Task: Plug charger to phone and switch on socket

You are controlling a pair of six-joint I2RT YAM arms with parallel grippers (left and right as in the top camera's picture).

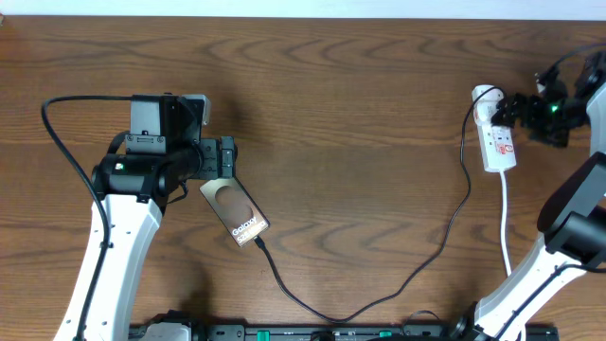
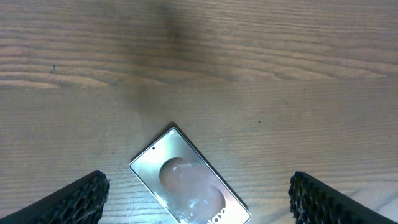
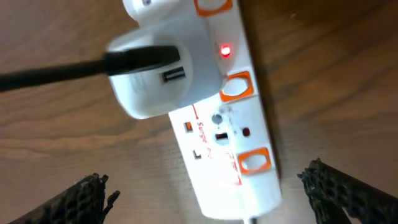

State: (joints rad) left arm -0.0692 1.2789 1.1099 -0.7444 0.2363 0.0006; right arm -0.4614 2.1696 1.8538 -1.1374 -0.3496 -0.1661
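Note:
The phone (image 1: 235,212) lies face up and slanted on the wooden table, "Galaxy" lettering near its lower end. The charger (image 1: 431,256), a thin black cable, meets that lower end, loops along the front and rises to a white adapter (image 1: 485,95) in the socket (image 1: 499,147). My left gripper (image 1: 229,158) is open well above the phone's upper end; in the left wrist view the phone (image 2: 186,186) lies between the spread fingers (image 2: 78,200). My right gripper (image 1: 504,109) is open over the socket (image 3: 233,143), where a red light (image 3: 225,51) glows beside the adapter (image 3: 158,78).
Orange rocker switches (image 3: 237,87) line one edge of the socket. Its white cord (image 1: 505,223) runs toward the front edge beside the right arm's base (image 1: 530,284). The left arm (image 1: 118,246) stretches from the front left.

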